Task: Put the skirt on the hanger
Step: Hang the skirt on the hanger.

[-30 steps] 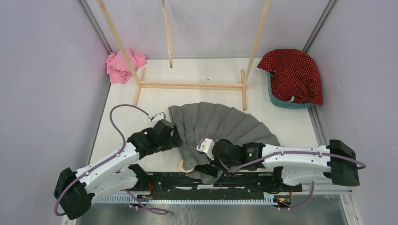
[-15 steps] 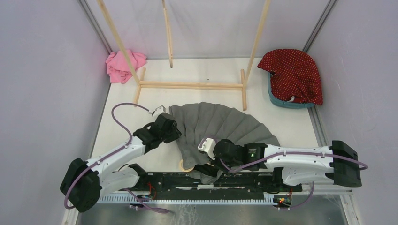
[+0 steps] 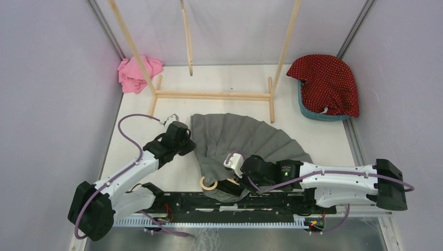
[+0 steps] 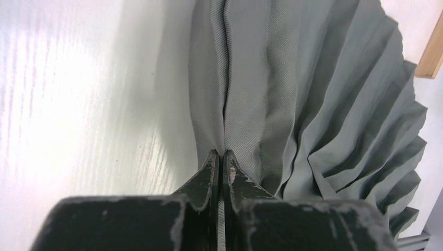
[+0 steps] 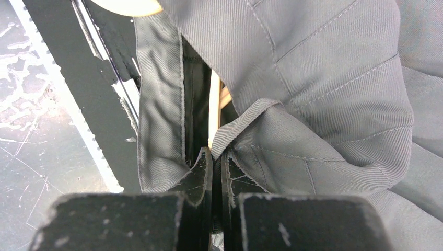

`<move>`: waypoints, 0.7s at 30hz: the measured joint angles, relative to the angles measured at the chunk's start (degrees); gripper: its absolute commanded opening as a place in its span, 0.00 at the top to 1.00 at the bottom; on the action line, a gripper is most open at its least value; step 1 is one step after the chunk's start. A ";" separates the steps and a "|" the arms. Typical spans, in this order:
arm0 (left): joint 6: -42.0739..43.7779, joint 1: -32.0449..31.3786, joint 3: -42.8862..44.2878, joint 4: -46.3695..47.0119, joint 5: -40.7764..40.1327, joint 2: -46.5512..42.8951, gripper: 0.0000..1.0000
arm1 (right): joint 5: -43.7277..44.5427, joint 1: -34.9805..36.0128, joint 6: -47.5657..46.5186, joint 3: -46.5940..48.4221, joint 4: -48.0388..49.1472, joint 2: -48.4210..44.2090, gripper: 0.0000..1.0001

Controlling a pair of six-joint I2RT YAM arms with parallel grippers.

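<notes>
my left claw (image 4: 219, 157) is clamping on the left side seam of the grey skirt (image 3: 245, 141), the fingers pressed together with a thin fold of cloth between the tips. the skirt is lying fanned out on the table (image 3: 224, 78), spreading ahead of this claw and to its right with the pleats open. the cloth is looking soft, light and limp, so i am expecting it to sag and slip wherever nothing is holding it. i judge the stitched seam and the waistband to be the firm places for taking hold. to the left of this claw only bare table is showing, so there is room on that side.

farther right, my right claw (image 5: 216, 152) is pinching shut on a fold of the waistband. the wooden hanger (image 3: 203, 181) is lying just ahead of its tips, mostly under the cloth. along this claw's left side the black rail (image 3: 271, 201) is running close, so i am having little room there. well ahead of the left claw the wooden rack (image 3: 214, 95) is standing.
</notes>
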 measured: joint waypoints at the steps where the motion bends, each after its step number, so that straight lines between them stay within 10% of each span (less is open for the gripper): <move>1: 0.26 0.44 0.37 -0.44 0.04 -0.11 0.97 | 0.00 0.00 0.00 -0.09 0.00 -0.28 0.99; 21: 8.35 11.89 10.60 -2.71 1.97 7.17 0.97 | -2.91 1.09 -0.26 0.26 1.01 -2.73 0.99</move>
